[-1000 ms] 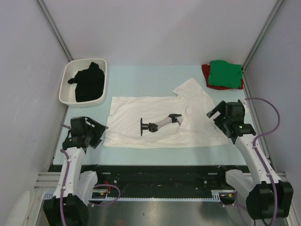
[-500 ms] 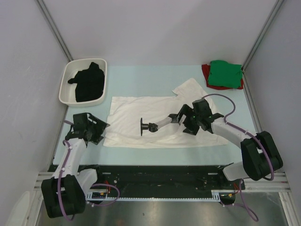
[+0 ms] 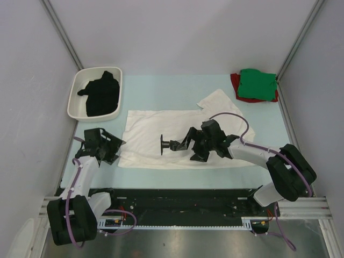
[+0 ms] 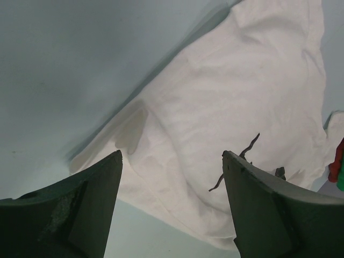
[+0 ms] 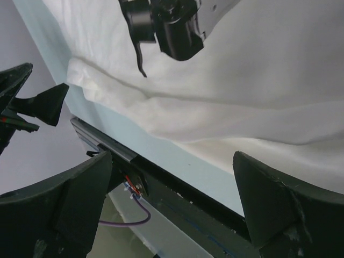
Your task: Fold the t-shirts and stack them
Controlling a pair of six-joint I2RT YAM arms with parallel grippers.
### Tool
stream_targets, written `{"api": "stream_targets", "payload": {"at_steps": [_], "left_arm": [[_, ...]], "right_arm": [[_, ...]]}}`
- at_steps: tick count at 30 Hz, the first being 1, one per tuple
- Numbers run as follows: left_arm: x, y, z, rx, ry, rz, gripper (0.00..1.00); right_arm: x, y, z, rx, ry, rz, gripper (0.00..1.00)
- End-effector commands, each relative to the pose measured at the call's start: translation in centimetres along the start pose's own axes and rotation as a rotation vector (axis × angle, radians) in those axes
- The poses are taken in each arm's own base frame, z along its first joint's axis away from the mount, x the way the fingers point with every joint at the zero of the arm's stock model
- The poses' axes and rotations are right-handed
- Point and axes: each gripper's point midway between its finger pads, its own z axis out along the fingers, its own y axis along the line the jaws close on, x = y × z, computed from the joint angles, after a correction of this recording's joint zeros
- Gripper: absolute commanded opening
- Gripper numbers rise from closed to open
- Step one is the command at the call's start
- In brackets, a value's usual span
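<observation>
A large white t-shirt [image 3: 156,131] lies spread flat across the middle of the table. My left gripper [image 3: 114,146] is open and empty just off the shirt's near left corner. In the left wrist view that corner [image 4: 215,134] lies between and beyond the open fingers [image 4: 91,204]. My right gripper [image 3: 196,147] is open and empty, low over the shirt's middle near its front edge [image 5: 177,113]. A green t-shirt [image 3: 257,84] lies folded on a red one [image 3: 234,81] at the back right. A black t-shirt [image 3: 101,95] lies bunched in the tray.
A white rounded plastic tray [image 3: 76,99] stands at the back left. A picture of a jointed arm on a base is printed on the white shirt beside my right gripper; it also shows in the right wrist view [image 5: 166,27]. Grey walls close in both sides.
My right arm has swung left from the shirt's right edge to over its middle, next to the printed picture of the jointed arm. The left gripper has barely shifted.
</observation>
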Motion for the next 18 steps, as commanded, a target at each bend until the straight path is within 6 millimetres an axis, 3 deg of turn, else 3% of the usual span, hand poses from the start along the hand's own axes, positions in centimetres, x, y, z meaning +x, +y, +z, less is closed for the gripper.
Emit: {"api": "stream_targets", "payload": {"at_steps": [1,10,18], "left_arm": [[-0.6,-1.4,-0.3,0.051,-0.014,0.013,0.79],[-0.4,-1.2,-0.2,0.047,-0.007,0.010,0.79],[-0.5,-1.1,-0.2,0.043,-0.008,0.015,0.79]], "right_arm": [[0.3,2.7,-0.1,-0.067,-0.002,-0.006,1.00],[2.2,3.5,0.6,-0.083,0.029,-0.020,1.00],[1.8,2.1,1.6,-0.030,0.008,-0.015,0.98]]}}
